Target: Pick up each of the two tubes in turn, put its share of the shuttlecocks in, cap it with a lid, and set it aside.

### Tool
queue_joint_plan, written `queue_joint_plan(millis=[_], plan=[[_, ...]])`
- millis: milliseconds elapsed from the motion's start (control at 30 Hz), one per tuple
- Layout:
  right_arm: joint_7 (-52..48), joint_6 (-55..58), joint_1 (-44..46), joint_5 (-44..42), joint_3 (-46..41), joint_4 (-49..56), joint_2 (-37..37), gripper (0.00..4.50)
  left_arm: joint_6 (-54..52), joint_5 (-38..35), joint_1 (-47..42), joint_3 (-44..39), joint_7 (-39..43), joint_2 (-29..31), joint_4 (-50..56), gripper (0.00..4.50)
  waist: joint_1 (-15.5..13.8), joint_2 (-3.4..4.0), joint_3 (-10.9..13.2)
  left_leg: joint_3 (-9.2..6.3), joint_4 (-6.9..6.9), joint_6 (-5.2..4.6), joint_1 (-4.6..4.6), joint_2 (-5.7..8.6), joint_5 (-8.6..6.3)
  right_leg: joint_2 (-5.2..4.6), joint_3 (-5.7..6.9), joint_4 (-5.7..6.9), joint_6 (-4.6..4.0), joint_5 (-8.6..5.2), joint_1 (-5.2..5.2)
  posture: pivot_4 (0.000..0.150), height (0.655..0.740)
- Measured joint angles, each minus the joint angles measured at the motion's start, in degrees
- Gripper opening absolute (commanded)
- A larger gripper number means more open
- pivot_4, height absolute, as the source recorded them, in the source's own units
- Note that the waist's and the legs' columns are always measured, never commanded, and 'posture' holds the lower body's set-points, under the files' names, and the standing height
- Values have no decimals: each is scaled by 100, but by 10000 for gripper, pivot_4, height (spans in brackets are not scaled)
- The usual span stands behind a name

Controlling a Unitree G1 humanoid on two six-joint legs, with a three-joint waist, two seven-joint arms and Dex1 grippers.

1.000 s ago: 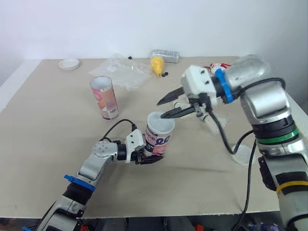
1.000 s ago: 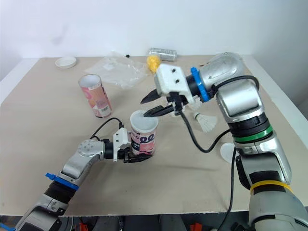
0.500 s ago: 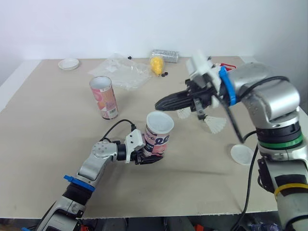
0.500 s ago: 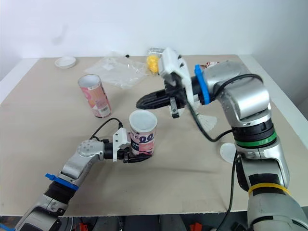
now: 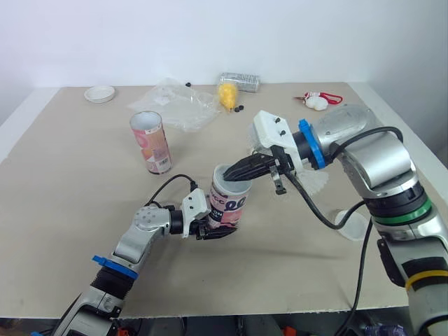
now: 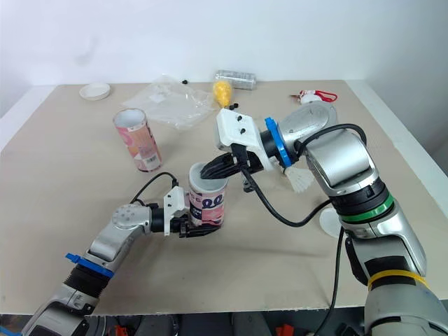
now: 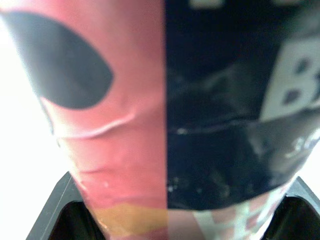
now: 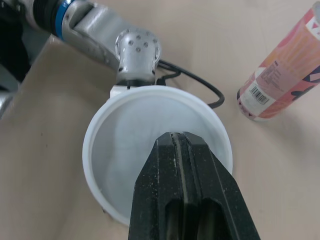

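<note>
The left gripper (image 5: 218, 229) pinches the tube (image 5: 231, 199) low down, holding it upright on the table (image 5: 70, 182). The right gripper (image 5: 235, 173), fingers pressed together, pokes into the tube's mouth. The push should probably go straight down the middle, clear of the rim. Inside looks white; contents unclear. The second tube (image 5: 151, 142) stands open, well apart; a shuttlecock (image 6: 299, 180) and lid (image 6: 327, 221) lie near the right arm
</note>
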State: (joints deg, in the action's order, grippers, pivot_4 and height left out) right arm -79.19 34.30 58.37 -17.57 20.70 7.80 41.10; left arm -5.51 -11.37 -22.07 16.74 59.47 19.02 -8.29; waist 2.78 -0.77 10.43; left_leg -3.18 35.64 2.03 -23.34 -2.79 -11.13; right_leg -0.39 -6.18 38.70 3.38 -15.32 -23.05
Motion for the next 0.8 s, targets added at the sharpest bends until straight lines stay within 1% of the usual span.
queue_joint_plan(millis=[233,500,700,800], plan=[[-174,-390,1,314,111,-1,30,274,-64,7,19,18,-35,0,-7,30486,0,-8,-70,0,-8,0,5,0,0,0,0,-1,-5,-6,0,1500,7400],[-239,-195,-12,235,73,4,-81,274,-65,4,29,15,-31,5,-7,30486,-1,-8,-78,0,-12,0,5,-1,0,0,1,-1,-6,-8,0,1500,7400],[-240,-140,39,484,192,-27,-189,274,-65,-1,33,-4,-27,4,-71,30486,0,-8,-110,0,-16,1,15,-1,0,0,1,0,-11,-11,4,1500,7400],[-255,-191,113,652,312,-124,-255,274,-65,-11,29,-22,-21,-14,-131,30486,11,-12,-142,0,-16,1,29,-1,-1,0,1,0,-31,-22,14,1500,7400]])
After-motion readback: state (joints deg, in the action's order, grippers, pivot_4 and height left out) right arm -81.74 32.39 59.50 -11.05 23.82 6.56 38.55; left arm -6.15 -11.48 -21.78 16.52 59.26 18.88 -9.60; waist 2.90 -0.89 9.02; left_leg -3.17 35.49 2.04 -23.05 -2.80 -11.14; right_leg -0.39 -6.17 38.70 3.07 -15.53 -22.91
